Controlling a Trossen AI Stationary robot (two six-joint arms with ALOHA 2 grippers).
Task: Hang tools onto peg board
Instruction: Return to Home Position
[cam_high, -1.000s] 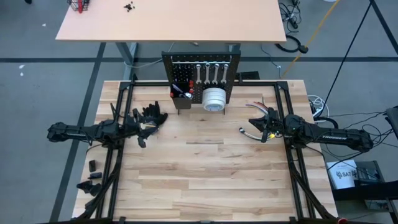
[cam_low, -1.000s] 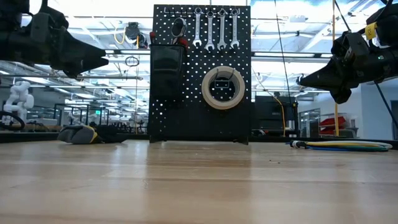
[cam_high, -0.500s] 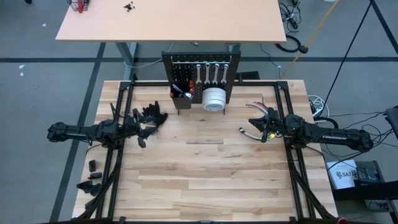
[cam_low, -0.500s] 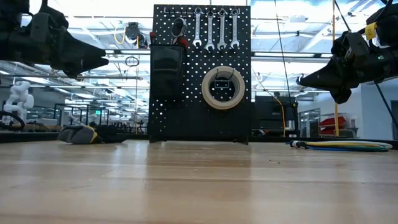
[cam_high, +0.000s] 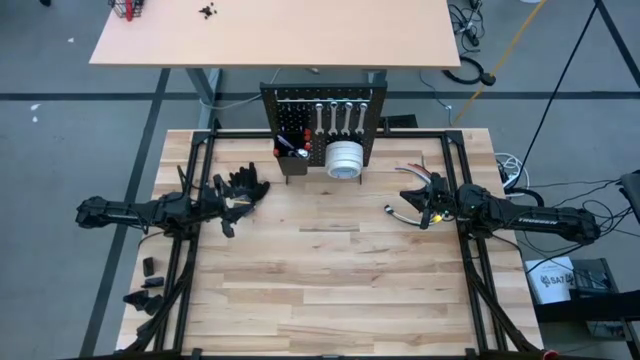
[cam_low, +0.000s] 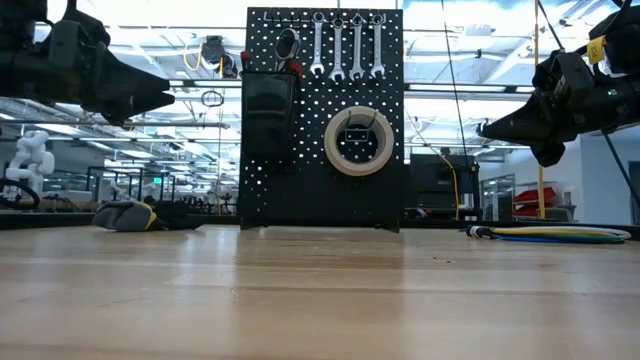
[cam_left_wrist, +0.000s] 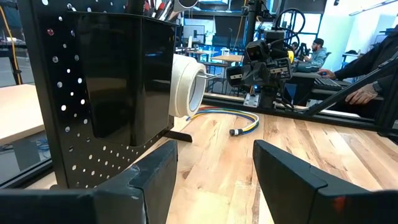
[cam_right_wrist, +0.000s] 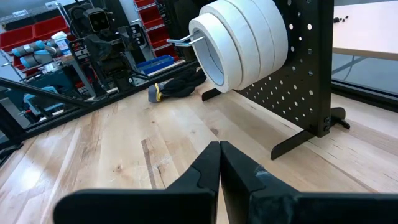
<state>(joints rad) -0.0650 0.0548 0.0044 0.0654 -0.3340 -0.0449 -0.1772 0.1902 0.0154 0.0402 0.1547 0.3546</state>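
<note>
Tape rolls (cam_high: 344, 158) hang on the peg board (cam_high: 322, 125) at the far edge of the table (cam_high: 330, 290), well apart from both empty grippers; right gripper (cam_right_wrist: 219, 147), fingers together, sits nearer than left gripper (cam_left_wrist: 214, 155), fingers apart.

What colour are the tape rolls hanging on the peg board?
White tape rolls; the right wrist view shows them best.

Two slim matte-black robot arms built of jointed tubular segments. The left arm (cam_high: 120, 212) ends in a left gripper (cam_left_wrist: 216, 149) with broad, angular black fingers (cam_left_wrist: 292, 180). The right arm (cam_high: 530, 216) bears a small yellow label (cam_low: 598, 47) near its wrist; its right gripper (cam_right_wrist: 219, 147) has tapered black fingers (cam_right_wrist: 199, 177).
</note>
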